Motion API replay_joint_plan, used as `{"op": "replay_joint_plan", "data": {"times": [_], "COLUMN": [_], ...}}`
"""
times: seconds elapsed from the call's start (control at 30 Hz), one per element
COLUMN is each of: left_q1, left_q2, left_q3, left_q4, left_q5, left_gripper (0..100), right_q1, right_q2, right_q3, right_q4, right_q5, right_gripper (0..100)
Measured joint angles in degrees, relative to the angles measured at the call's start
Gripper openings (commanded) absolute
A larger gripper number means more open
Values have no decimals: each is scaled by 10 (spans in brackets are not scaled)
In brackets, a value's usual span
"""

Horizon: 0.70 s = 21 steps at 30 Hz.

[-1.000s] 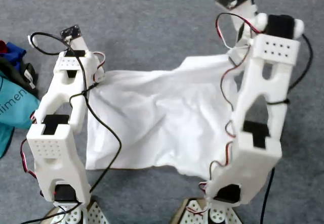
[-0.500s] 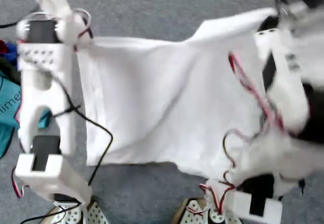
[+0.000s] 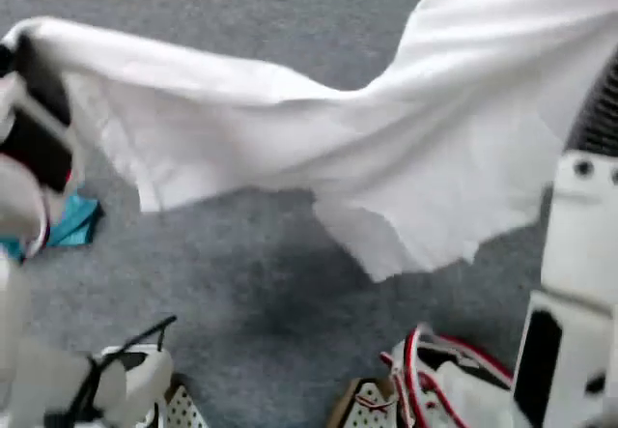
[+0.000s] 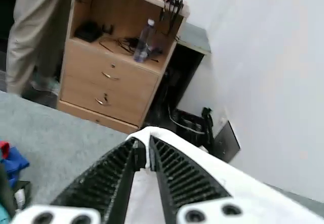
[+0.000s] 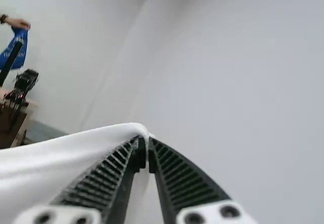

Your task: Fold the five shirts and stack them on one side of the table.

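White shirt now swung clear of bench (lay flat a second ago); my left fingers, right fingers clamp its corners, 10 and 2 o'clock. Fold pending.

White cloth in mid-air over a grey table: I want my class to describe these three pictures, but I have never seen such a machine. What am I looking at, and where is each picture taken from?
This is a pair of small white plastic robot arms at a table. The high view comes from a fixed camera looking down. The other two come from a camera on each arm's wrist, looking along its black ribbed tool. The left tool and the right tool are each shut on a bit of the white fabric shirt, which hangs stretched between them above the grey felt-like table. A teal garment lies near the table's edge. Behind, the left wrist view shows a wooden cabinet in the room.
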Motion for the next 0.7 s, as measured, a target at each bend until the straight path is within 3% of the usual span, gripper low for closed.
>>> {"op": "replay_joint_plan", "data": {"times": [0.43,0.7], "left_q1": [-83,-89], "left_q2": [-331,-454], "left_q3": [329,562], "left_q4": [0,1], "left_q5": [-60,-74], "left_gripper": [19,19], "right_q1": [0,-1], "right_q2": [-69,-74], "right_q3": [-10,18], "right_q4": [-96,-102], "right_q5": [41,66], "right_gripper": [4,4]}}
